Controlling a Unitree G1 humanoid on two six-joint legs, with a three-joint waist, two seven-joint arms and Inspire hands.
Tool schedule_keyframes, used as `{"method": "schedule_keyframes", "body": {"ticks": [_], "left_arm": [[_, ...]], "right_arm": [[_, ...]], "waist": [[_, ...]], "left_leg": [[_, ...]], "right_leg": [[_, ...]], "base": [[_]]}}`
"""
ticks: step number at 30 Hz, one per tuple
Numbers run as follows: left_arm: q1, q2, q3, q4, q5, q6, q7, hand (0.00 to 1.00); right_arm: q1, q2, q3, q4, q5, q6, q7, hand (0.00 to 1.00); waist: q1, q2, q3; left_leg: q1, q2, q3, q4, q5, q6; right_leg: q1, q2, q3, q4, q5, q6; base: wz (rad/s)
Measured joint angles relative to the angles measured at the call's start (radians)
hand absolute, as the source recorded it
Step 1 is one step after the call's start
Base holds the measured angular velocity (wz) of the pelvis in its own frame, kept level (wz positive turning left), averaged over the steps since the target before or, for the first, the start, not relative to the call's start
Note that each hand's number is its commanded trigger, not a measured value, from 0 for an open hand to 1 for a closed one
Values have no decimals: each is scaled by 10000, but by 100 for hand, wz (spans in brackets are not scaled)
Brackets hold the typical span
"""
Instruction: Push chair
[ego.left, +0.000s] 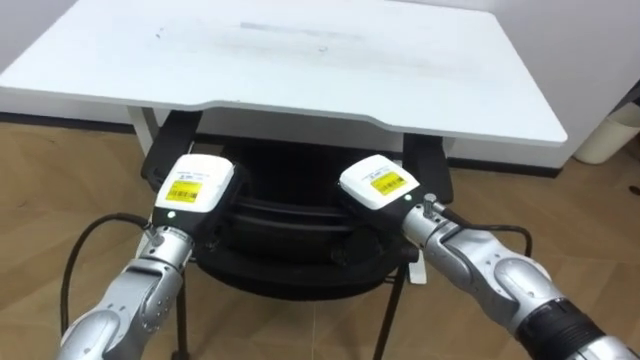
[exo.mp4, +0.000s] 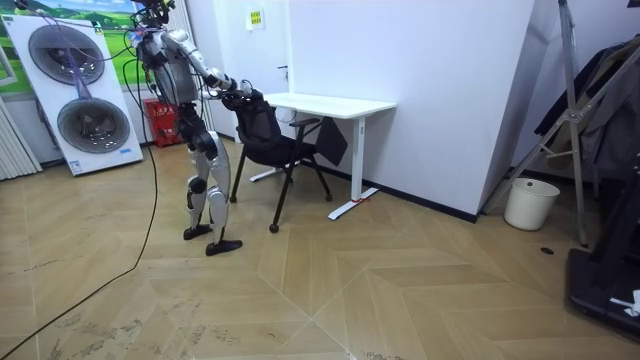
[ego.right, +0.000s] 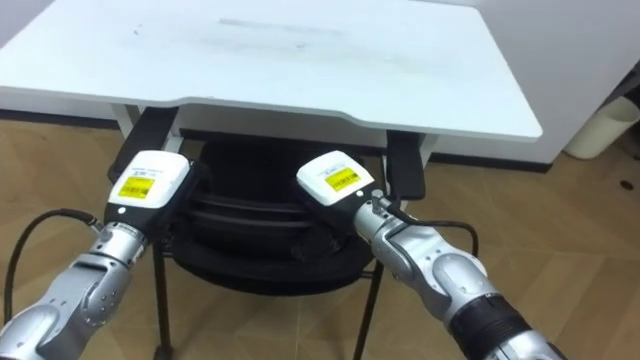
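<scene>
A black chair (ego.left: 290, 268) stands in front of me, its seat partly under the near edge of a white desk (ego.left: 300, 60). My left hand (ego.left: 196, 187) rests on the left part of the chair's backrest, and my right hand (ego.left: 377, 184) on the right part. Both show their backs, and their fingers are hidden over the backrest. In the room view I stand upright behind the chair (exo.mp4: 262, 130), on the room view's left of it, arms stretched forward toward the desk (exo.mp4: 335, 104).
The desk stands against a white wall. A white bin (exo.mp4: 527, 203) sits on the wood floor at the room view's right, near a dark rack (exo.mp4: 590, 100). A panel with two washer drums (exo.mp4: 85, 95) stands behind me. Open floor lies in the foreground.
</scene>
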Motion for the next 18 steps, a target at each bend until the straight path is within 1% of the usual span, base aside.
{"method": "schedule_keyframes", "body": {"ticks": [2, 4, 5, 12, 13, 15, 16, 17, 18], "left_arm": [[-8, -11, -1, -64, 0, 4, 23, 100], [-8, -63, -13, -83, 0, 7, 20, 100], [-9, -109, -35, -104, 2, 18, 29, 100], [-6, -160, -55, -213, 68, 121, 13, 100], [-6, -177, -53, -222, 68, 119, 11, 100], [-6, -220, -53, -221, 68, 113, -18, 100], [7, -241, -54, -222, 68, 110, -33, 100], [37, -241, -54, -230, 67, 105, -35, 100], [48, -241, -54, -238, 67, 102, -35, 100]], "right_arm": [[0, -42, -60, -49, 1, -28, 3, 100], [2, -109, -73, -115, 6, -51, 58, 100], [2, -160, -127, -117, 12, -140, 68, 100], [2, -205, -356, -128, -26, -297, 161, 100], [2, -207, -406, -127, -64, -344, 160, 100], [2, -240, -414, -127, -71, -354, 154, 100], [2, -266, -414, -119, -70, -376, 149, 85], [14, -267, -413, -108, -70, -389, 137, 79], [21, -270, -413, -108, -70, -396, 120, 46]], "waist": [[-61, -1, -4], [-82, 6, -5], [-83, 7, -4], [-153, 32, -1], [-147, 43, 1], [-74, 75, -6], [18, 98, 2], [54, 116, 1], [52, 119, 0]], "left_leg": [[-63, -7, -3, -71, -4, -94], [-33, 3, -2, -145, 21, -129], [-18, 4, -3, -191, 34, -143], [-45, 5, -20, -169, 35, -143], [-27, 5, 13, -170, 35, -143], [51, 25, 262, -180, 36, -143], [118, 37, 407, -195, 36, -143], [167, 40, 520, -200, 36, -143], [166, 36, 516, -199, 35, -143]], "right_leg": [[5, 9, -212, -34, -27, -31], [79, 41, -233, -124, -26, -32], [96, 40, -263, -136, -28, -33], [277, 36, -473, -354, -24, -19], [280, 37, -464, -359, -28, -15], [283, 34, -415, -353, -29, -14], [295, 40, -321, -349, -28, -14], [311, 39, -258, -347, -29, -13], [317, 36, -255, -346, -30, -11]], "base": [[13], [12], [11], [8], [0], [-10], [-19], [-16], [-6]]}}
